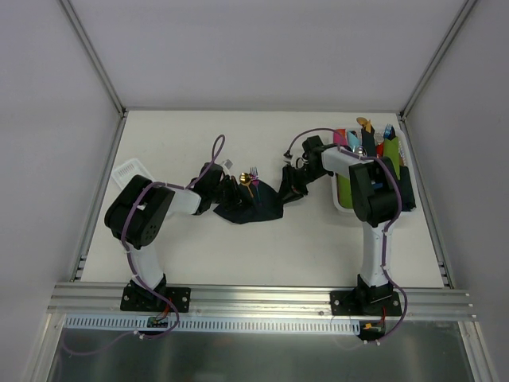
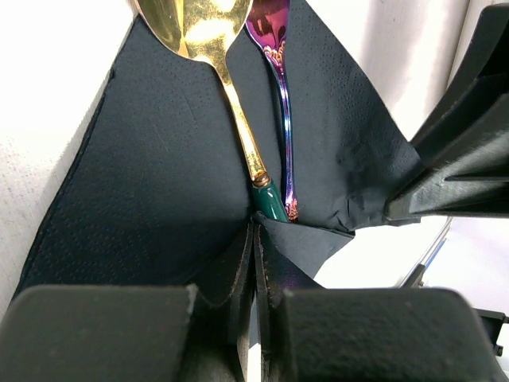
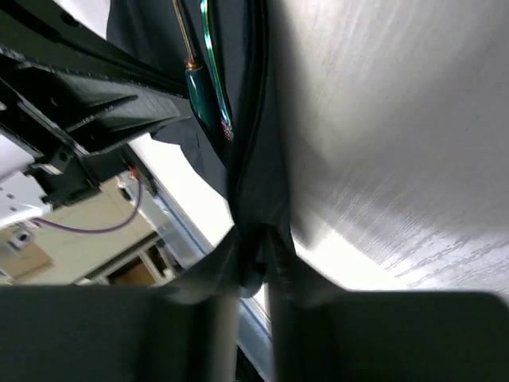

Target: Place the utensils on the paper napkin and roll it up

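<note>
**A:** Both arms are on the paper napkin (image 2: 159, 175) right now. It's a thin, matte sheet, dark navy going black, with a fine pebbled emboss.

**B:** And the cutlery's on it. The spoon (image 2: 236, 111) has a polished gold bowl and a slim gold stem that ends in a glossy green tip. The fork (image 2: 285, 119) lies just beside it, an iridescent purple-blue with scrollwork near the head. The two handle ends are almost touching.

**A:** Look at the left claw (image 2: 254, 239). The jaws are pressed together with a fold of napkin nipped between them, right below those handle ends.

**B:** The right claw (image 3: 253, 247) looks the same from its own camera, drawn narrow and pinching a bunched corner of the sheet. The dark paper rises in a creased ridge out of its grip.

**A:** From overhead the napkin is slung between the two claws in the middle of the counter (image 1: 238, 255), and its edges are rumpled, not square. The sides lift up around the utensils like a shallow trough.

**B:** There's room to work too, with bare white counter between the napkin and the near rail, and more behind it up to the back wall.

**A:** The sides are tighter. A white tray (image 1: 338, 203) sits near the right arm and holds green and pink rolls (image 1: 343, 187). A white basket (image 1: 131, 169) stands by the left arm's elbow.
</note>
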